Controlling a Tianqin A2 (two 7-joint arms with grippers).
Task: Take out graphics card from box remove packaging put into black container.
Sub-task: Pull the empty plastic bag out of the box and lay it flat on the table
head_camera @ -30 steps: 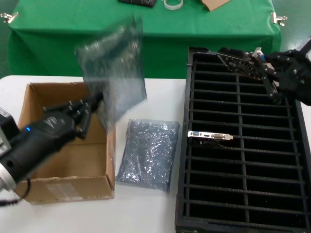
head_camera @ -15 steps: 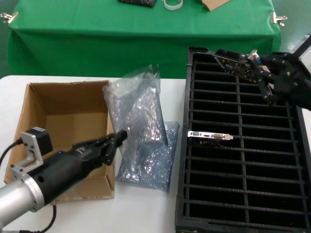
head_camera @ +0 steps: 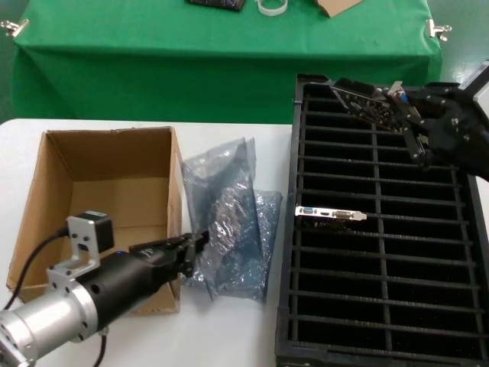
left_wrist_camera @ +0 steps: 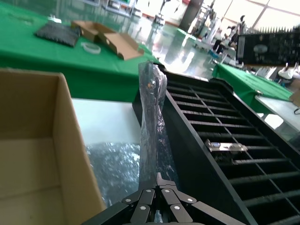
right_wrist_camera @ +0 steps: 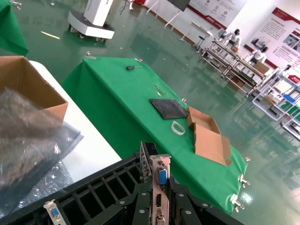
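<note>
two grippers are working at once. the left gripper [head_camera: 200, 245], low and left of centre in the head view, is pinching the bottom edge of the packaging [head_camera: 223, 200] between closed fingers; the crinkly bag is standing up from the fingertips, leaning over a second bag [head_camera: 243, 264] that is lying flat on the white table [head_camera: 229, 336], just right of the box [head_camera: 99, 206]. in the left wrist view the bag [left_wrist_camera: 151, 126] is rising straight out of the closed fingers [left_wrist_camera: 157, 194].

at the upper right of the head view, the right gripper [head_camera: 416, 122] is clamping the graphics card [head_camera: 367, 103] by its bracket end, the board sticking out toward the left and tilted above the far end of the black container [head_camera: 382, 252]. the right wrist view is showing the silver bracket with its blue port [right_wrist_camera: 161, 180] held upright between the fingers [right_wrist_camera: 140, 206].

another card's bracket [head_camera: 330, 213] is sitting in a slot midway down the container.
</note>
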